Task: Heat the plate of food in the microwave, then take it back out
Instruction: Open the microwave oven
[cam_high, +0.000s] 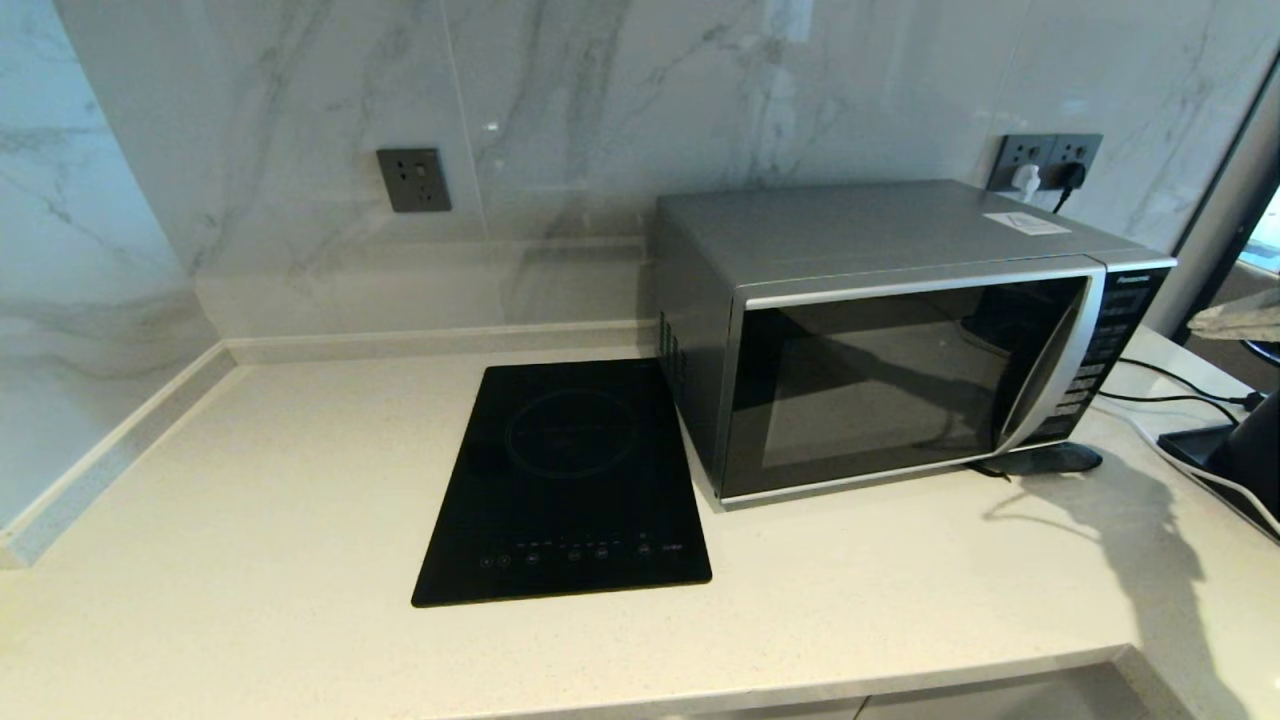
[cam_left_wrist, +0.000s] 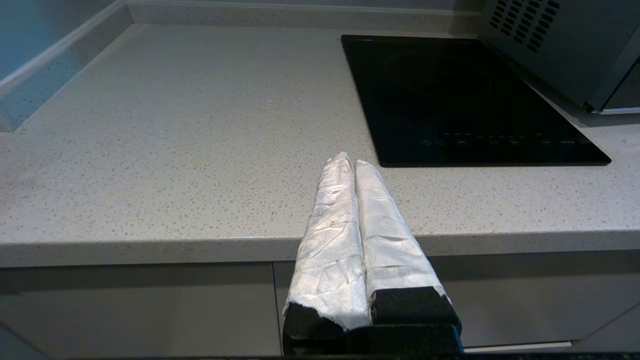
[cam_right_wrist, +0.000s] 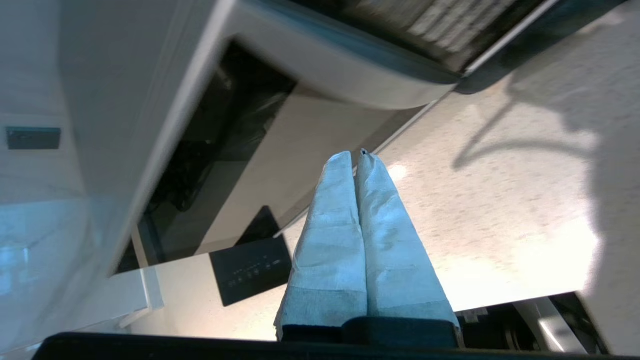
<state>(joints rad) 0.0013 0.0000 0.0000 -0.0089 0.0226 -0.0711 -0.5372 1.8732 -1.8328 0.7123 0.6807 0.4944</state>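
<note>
Microwave (cam_high: 900, 330) stands on the pale speckled counter (cam_high: 250, 520), back against the marble wall, door closed, curved silver handle (cam_high: 1050, 380) at the door's right side beside the button panel. Flat black hob (cam_high: 565, 485) lies on the counter just to its left, nearly touching its vented side. The plate of food shows in none of the three views (the dark door glass gives only reflections).

Right gripper (cam_right_wrist: 356, 156): wrapped fingers (cam_right_wrist: 330, 235) pressed together, nothing between them. It hangs in front of the microwave near the handle end of the door, apart from the door, with the counter beneath it. In the head view only a pale wrapped part shows at the right edge.

Left gripper (cam_left_wrist: 350, 161): fingers likewise pressed flat together and empty, held at the counter's front edge, near the hob's front left corner and well apart from the microwave (cam_left_wrist: 565, 45).
</note>
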